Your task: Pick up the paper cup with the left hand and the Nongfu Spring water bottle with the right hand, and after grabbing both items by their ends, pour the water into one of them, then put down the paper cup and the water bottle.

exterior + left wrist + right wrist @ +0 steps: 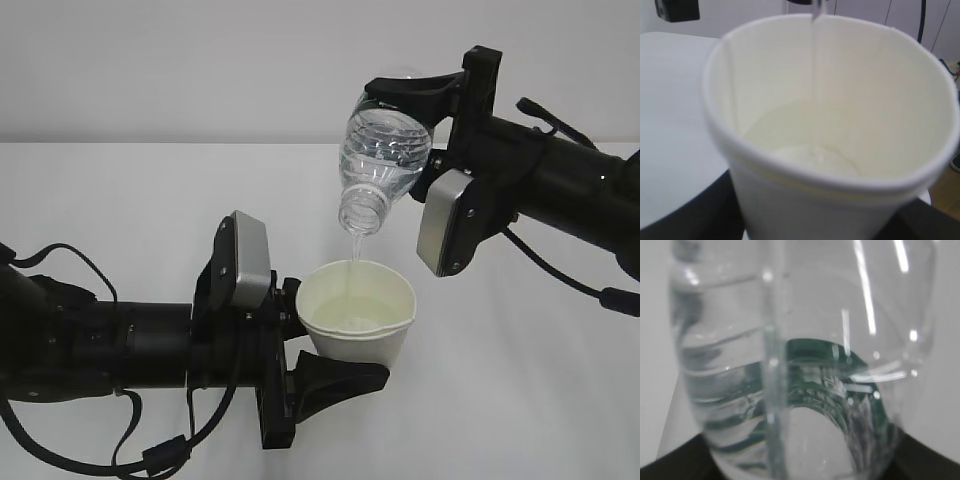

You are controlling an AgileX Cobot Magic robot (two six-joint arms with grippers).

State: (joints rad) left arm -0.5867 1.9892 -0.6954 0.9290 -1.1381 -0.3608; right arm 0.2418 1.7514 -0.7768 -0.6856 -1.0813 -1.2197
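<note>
Clear water (354, 246) falls in one thin stream from the open neck of the Nongfu Spring water bottle (382, 160) into the paper cup (362, 322). Count: one bottle, one cup, two grippers.

Bottle: clear ribbed plastic, tilted neck-down and leftward, its mouth directly above the cup opening and apart from the rim. It is partly filled with water. The right wrist view shows a dark green label band through the transparent wall. The right hand (425, 130) grips the bottle at its base end, jaws partly spread and closed against the body.

Cup: off-white paper, upright, rolled rim uppermost. A shallow pool of water covers its bottom; the stream lands near the middle of that pool in the left wrist view. The left hand (300, 345) holds the cup by its lower part, jaws partly spread, one on each side of the wall.

Both items are held above the white table (120, 200), in the middle area between its left and right edges. Whether the cup base touches the table cannot be determined.
</note>
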